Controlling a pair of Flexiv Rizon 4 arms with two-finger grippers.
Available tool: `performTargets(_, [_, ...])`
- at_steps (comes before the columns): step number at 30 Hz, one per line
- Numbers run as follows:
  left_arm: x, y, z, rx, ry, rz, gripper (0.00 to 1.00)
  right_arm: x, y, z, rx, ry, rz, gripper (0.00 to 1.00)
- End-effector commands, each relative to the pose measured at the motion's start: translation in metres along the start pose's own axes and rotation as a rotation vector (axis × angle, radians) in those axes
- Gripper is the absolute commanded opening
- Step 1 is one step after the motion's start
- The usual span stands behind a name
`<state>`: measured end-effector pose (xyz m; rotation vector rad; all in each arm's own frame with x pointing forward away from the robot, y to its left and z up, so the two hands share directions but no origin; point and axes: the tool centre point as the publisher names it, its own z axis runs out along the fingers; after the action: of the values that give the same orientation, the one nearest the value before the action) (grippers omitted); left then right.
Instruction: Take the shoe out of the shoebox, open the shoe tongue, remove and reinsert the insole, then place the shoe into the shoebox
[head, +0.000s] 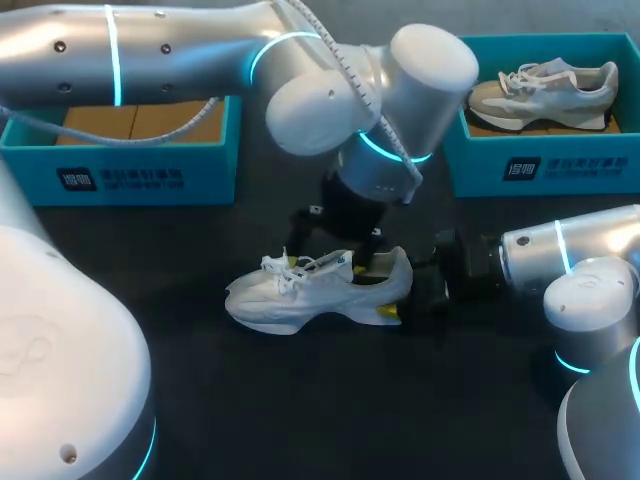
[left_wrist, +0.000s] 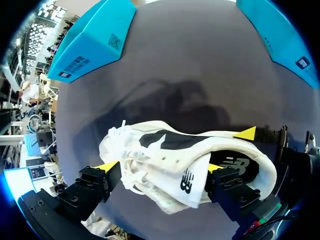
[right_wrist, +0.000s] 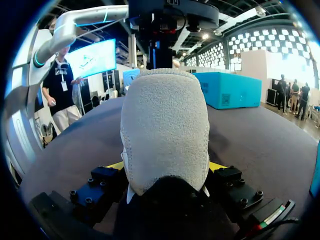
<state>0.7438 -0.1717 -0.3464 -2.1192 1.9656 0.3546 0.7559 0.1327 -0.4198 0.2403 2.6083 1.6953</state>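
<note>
- Where the white sneaker (head: 310, 290) sits, it is out on the dark table (head: 300, 420), sole down, toe to my left and heel to my right. It is nearer me than both boxes.
- Right gripper (right_wrist: 166, 165): clamped on the sneaker's heel, one yellow tip pressed to each side. The right wrist view looks along the shoe from behind the heel.
- Left gripper (left_wrist: 161, 167): hangs from above over the shoe's opening, with the tongue (left_wrist: 185, 182) and the laces (left_wrist: 131, 172) under it. It is open and grips nothing yet.
- Left wrist view: the dark insole (left_wrist: 235, 165) shows inside the opening, beside the tongue. One yellow tip of the right gripper shows at the heel rim.
- Left teal shoebox (head: 140, 175): at the far left of the table, well apart from the shoe, with brown cardboard (head: 135, 122) inside.
- Right teal shoebox (head: 560, 165): at the far right, holding a grey-beige sneaker (head: 545, 90).
</note>
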Motion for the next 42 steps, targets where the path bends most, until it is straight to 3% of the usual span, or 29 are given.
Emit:
performTargets(1, [-0.011,0.0,-0.002,0.0,0.027,-0.007,0.87,-0.001,-0.001,0.004,0.003,-0.001,0.001,0.0])
performTargets(2, [-0.011,0.0,-0.002,-0.001,0.028,-0.008,0.84,-0.001,-0.001,0.004,0.003,-0.001,0.001,0.0])
performTargets(4, [-0.012,0.0,-0.002,-0.004,0.036,-0.013,0.56,-0.001,-0.001,0.004,0.003,-0.001,0.001,0.0])
performTargets(5, [-0.012,0.0,-0.002,-0.008,0.045,-0.014,0.47,-0.001,-0.001,0.004,0.003,-0.001,0.001,0.0])
performTargets(8, [-0.013,0.0,-0.001,-0.014,0.057,-0.015,0.35,-0.001,-0.001,0.004,0.003,-0.001,0.001,0.0])
performTargets(10, [-0.013,0.0,-0.001,-0.019,0.066,-0.018,0.15,-0.001,-0.001,0.004,0.003,-0.001,0.001,0.0])
performTargets(12, [-0.015,-0.001,-0.002,-0.03,0.093,-0.02,0.0,-0.001,-0.001,0.004,0.003,-0.001,0.001,0.0])
performTargets(28, [-0.049,-0.002,-0.019,-0.03,0.206,-0.103,0.0,-0.001,-0.001,0.004,0.003,-0.001,0.001,0.0])
performTargets(42, [-0.083,-0.001,-0.006,-0.052,0.181,-0.212,0.0,-0.001,-0.001,0.004,0.003,-0.001,0.001,0.0])
